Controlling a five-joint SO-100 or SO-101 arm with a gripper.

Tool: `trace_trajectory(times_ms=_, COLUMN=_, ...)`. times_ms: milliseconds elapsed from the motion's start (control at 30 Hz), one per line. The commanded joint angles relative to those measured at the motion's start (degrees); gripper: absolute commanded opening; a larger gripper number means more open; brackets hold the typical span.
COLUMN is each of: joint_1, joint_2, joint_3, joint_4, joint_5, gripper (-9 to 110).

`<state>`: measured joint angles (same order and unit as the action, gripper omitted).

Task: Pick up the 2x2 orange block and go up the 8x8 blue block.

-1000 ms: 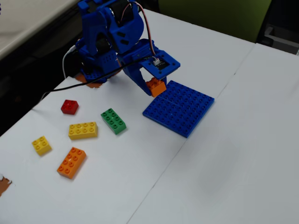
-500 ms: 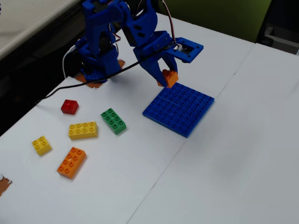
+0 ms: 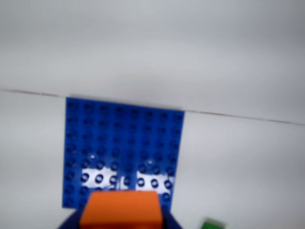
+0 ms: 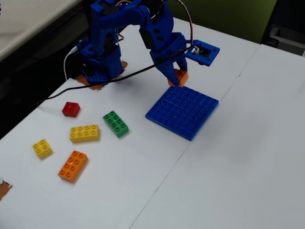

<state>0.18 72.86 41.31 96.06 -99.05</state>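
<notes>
Room: green panel [image 4: 224,16] behind the table; dark gap at left.
Table [image 4: 228,157]: white, matte, crossed by thin seams.
Arm [image 4: 119,33]: blue, based at the table's far left edge.
Baseplate [image 4: 182,110]: blue, flat on the table; glare patches in the wrist view [image 3: 124,152].
Gripper [image 4: 177,78]: pinching the orange block.
Orange block [image 4: 180,76]: held above the baseplate's far edge, clear of the studs.
Loose bricks: green [image 4: 116,123], yellow [image 4: 84,133], orange [image 4: 73,165], red [image 4: 71,109], left of the baseplate.
</notes>
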Motion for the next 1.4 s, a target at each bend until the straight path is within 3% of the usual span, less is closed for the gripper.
trace_trajectory(times_ms=0, joint_1=-1.67, joint_2=1.41, joint_3=-3.16, joint_4=1.76, joint_5=2.2, gripper=0)
trace_trajectory(times_ms=500, joint_1=-3.52, joint_2=-0.26, joint_3=-3.16, joint_4=1.49, joint_5=10.55, gripper=0)
trace_trajectory(times_ms=1367, joint_1=-3.6, joint_2=-5.89, joint_3=-5.1, joint_4=1.05, joint_5=13.54, gripper=0)
